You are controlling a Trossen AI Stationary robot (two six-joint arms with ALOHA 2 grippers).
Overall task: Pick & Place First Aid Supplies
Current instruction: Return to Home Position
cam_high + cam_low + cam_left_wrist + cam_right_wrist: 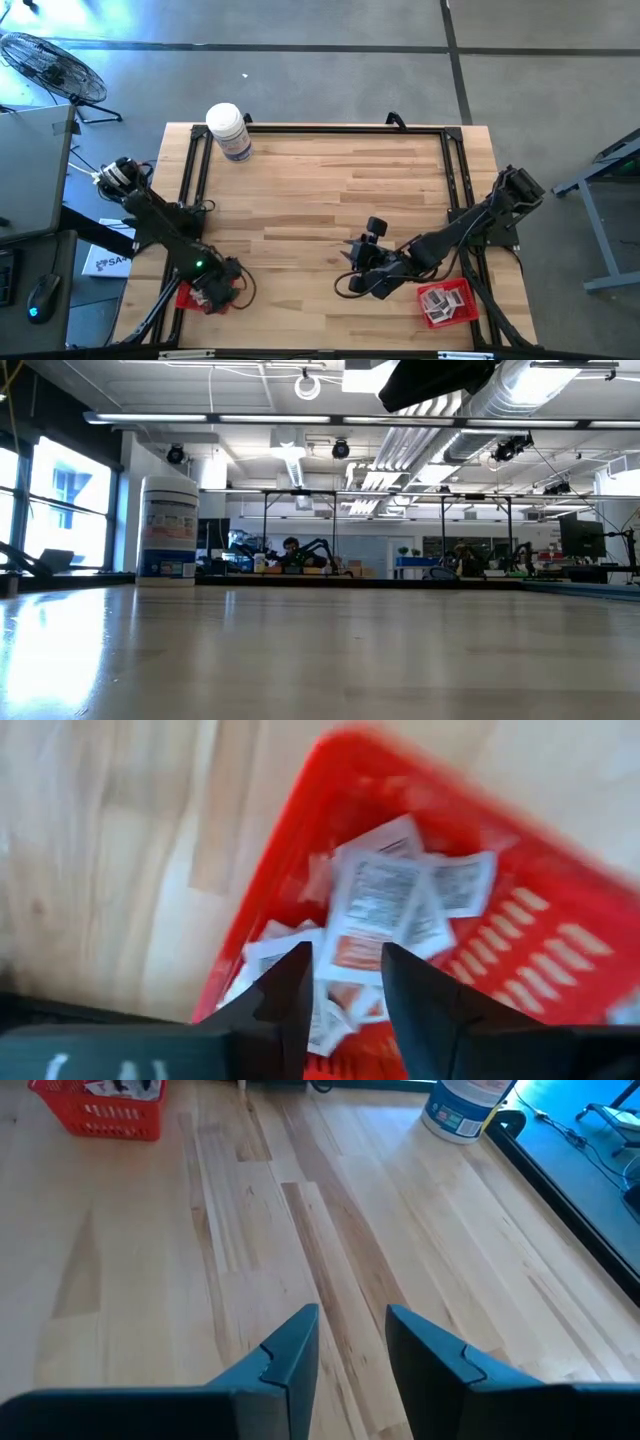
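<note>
First aid supplies (pixel 380 905) fill the left red tray (pixel 545 925) and the right red tray (pixel 468 300) at the near edge of the surface (pixel 320 190). My left pincer (pixel 347 952) hangs released over the left tray. My right pincer (pixel 352 1312), released and empty, hovers near centre.

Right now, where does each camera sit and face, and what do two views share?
High view: above the table, facing straight down; both arms, left claw over the left red tray, right claw over bare wood.
Low view: at table-top height, facing level across to the bottle; right claw shows at the top edge.
Left wrist view: above that tray, facing down on its packets; own open claw.
Right wrist view: low, facing across the table; own open claw.
Shared: right wrist and low views both show the bottle.
</note>
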